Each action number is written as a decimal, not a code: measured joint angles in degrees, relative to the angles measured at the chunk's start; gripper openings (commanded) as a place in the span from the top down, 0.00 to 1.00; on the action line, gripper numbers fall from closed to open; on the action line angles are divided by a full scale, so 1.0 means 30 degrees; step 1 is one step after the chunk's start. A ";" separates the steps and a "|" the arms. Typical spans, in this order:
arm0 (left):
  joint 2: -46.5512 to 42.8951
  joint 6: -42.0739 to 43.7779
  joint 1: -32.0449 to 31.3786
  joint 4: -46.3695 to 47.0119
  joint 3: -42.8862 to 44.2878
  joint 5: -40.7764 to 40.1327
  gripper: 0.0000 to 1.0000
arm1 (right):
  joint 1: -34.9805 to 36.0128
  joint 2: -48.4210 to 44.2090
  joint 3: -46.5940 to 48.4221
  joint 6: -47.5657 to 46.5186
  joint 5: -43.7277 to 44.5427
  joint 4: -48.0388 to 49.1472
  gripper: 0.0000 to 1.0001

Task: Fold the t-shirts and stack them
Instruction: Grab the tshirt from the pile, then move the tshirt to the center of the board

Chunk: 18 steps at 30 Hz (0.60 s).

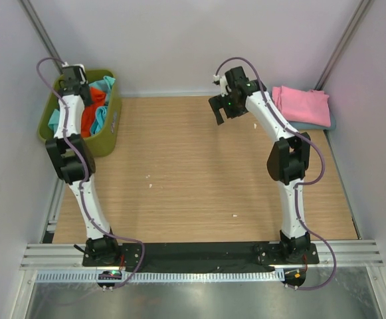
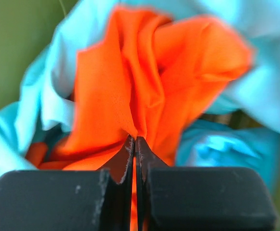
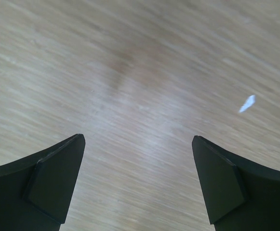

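Fingers of your left gripper [image 2: 135,140] are clenched on a fold of the orange t-shirt [image 2: 130,86], pinched right at the tips; the orange cloth bunches away from the pinch toward 12 o'clock in the left wrist view; teal t-shirts [image 2: 255,91] crowd it from 9 o'clock round to 3 o'clock, touching it; all of this lies inside the olive-green bin [image 1: 111,133], which sits at 10 o'clock on the table [image 1: 193,173] seen from above. Your right gripper [image 3: 137,139] hangs released, jaws wide apart over bare wood, holding nothing; a white fleck [image 3: 247,103] lies at 2 o'clock of it. At the table's far 2 o'clock corner the pink t-shirt [image 1: 302,103] lies folded upon the grey-blue t-shirt [image 1: 315,125], well apart from both grippers.
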 measured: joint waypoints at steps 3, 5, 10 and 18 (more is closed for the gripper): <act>-0.1494 -0.0226 -0.0226 -0.0117 0.0080 0.0889 1.00 | 0.0007 0.0000 0.0743 0.0036 0.1443 0.0525 0.00; -0.2521 -0.0270 -0.0539 -0.0189 0.0481 0.1559 1.00 | 0.0007 -0.0007 0.1093 0.0131 0.2106 0.0794 0.00; -0.5391 0.0168 -0.2521 -0.0211 0.1275 0.2776 1.00 | -0.0109 -0.0007 0.1464 0.0386 0.2871 0.0940 0.01; -0.8415 0.1778 -0.8043 -0.0372 0.1559 0.3869 1.00 | -0.0350 -0.1064 0.1858 0.0678 0.3738 0.0889 0.00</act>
